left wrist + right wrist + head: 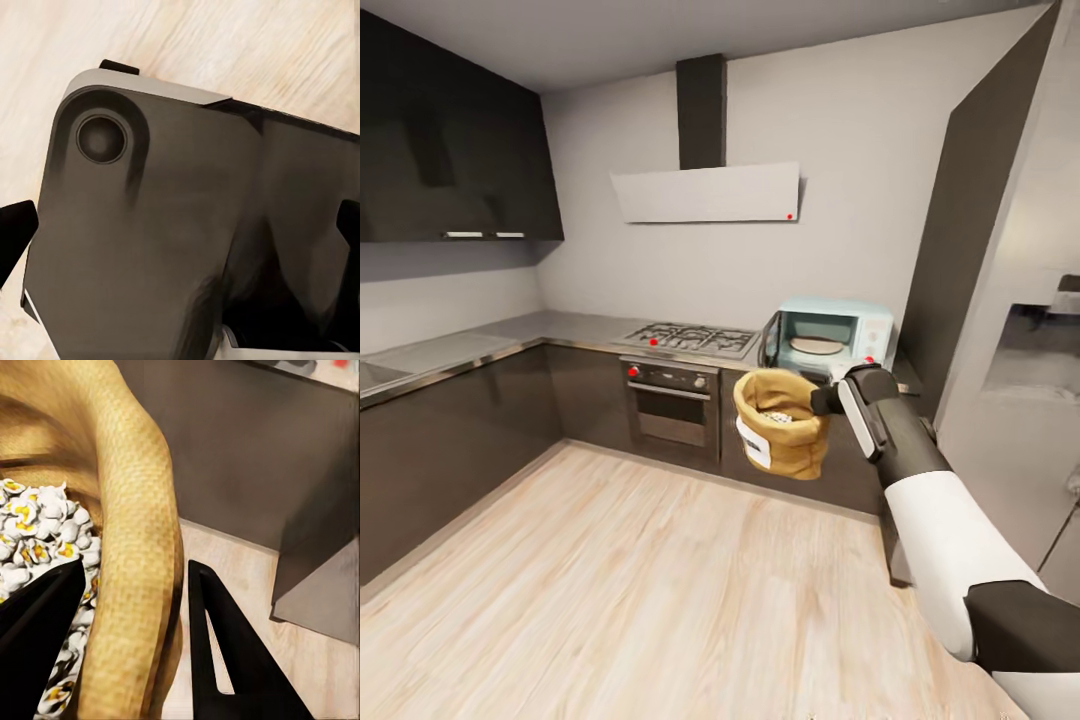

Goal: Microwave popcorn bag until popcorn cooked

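Head view: the right gripper (826, 400) is holding the popcorn bag (781, 423) up in the air by its rolled rim, in front of the dark cabinet fronts and just near of the microwave (830, 338), whose door is standing open on the grey worktop (550, 328), right of the gas hob (688, 338). Left wrist view: the left gripper's black fingers (15, 232) are showing at the edges around a dark robot body part (150, 247); I cannot tell how they are standing. Right wrist view: the two black fingers (225, 652) are clamping the bag's burlap wall (139, 585), one inside beside the popcorn (45, 540), one outside over the plank floor (240, 577).
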Controlling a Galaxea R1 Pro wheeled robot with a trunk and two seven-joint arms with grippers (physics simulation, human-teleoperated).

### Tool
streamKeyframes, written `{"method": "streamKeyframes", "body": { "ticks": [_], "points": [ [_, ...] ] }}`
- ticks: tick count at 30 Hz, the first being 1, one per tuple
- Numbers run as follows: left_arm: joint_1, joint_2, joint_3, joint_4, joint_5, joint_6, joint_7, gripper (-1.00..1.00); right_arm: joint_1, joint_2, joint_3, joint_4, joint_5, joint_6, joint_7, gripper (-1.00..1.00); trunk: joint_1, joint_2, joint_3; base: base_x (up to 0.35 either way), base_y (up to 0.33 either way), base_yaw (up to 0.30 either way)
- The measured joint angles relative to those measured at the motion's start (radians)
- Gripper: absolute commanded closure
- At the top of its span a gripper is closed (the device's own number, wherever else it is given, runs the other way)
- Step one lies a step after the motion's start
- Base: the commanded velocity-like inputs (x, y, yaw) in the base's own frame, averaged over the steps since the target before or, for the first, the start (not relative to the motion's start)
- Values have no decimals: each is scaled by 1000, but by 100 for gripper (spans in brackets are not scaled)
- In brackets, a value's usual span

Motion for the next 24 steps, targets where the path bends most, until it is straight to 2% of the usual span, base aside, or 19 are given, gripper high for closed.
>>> {"method": "streamKeyframes", "body": {
  "ticks": [17,24],
  "points": [
    [0,0,0,0,0,0,0,-100,0,-1,0,2,-1,0,0,100,0,0,0,0,0,-243],
    [0,0,0,0,0,0,0,-100,0,0,2,2,-2,0,2,100,0,0,0,0,0,-29]
  ]
}}
